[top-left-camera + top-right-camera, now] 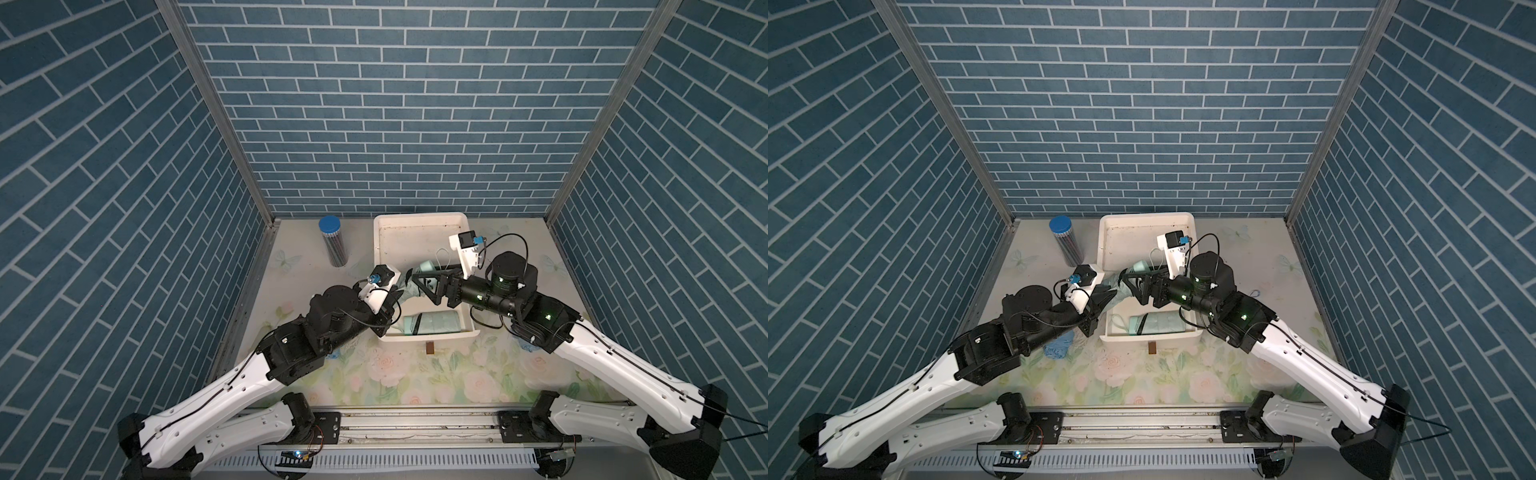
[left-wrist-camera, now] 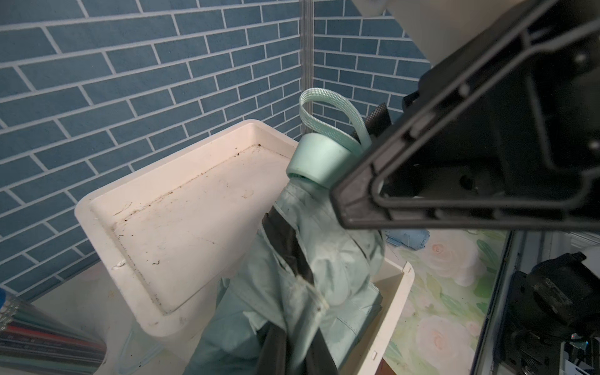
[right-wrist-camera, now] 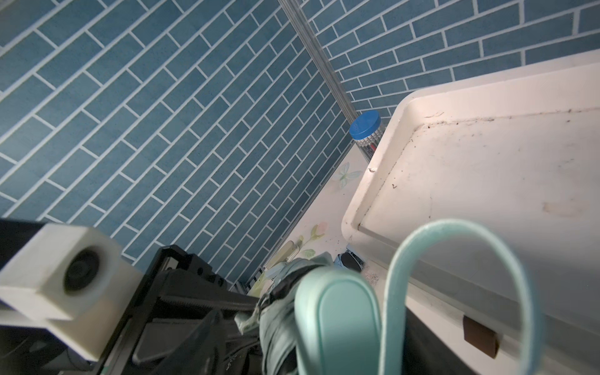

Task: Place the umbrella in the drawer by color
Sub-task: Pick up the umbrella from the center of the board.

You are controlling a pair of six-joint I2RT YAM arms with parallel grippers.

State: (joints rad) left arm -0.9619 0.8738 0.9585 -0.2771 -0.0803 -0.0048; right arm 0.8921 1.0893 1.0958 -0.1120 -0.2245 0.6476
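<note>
A folded mint-green umbrella (image 1: 409, 287) (image 1: 1115, 286) (image 2: 324, 259) hangs slanted over the open white drawer (image 1: 428, 336) (image 1: 1150, 337). My left gripper (image 1: 397, 297) (image 1: 1100, 297) (image 2: 298, 357) is shut on its fabric end. My right gripper (image 1: 428, 278) (image 1: 1133, 278) (image 3: 324, 350) is open, its jaws on either side of the mint handle (image 3: 344, 324) (image 2: 321, 159), whose wrist loop (image 3: 454, 259) sticks out. A second mint umbrella (image 1: 432, 323) (image 1: 1158, 323) lies flat inside the drawer.
The white drawer unit has a tray-like top (image 1: 419, 218) (image 2: 97, 211) against the back wall. A blue-capped clear tube (image 1: 332, 245) (image 1: 1065, 245) stands left of it. Blue crumpled fabric (image 1: 1059, 347) lies under my left arm. A brown tab (image 1: 555, 348) sits below the drawer front.
</note>
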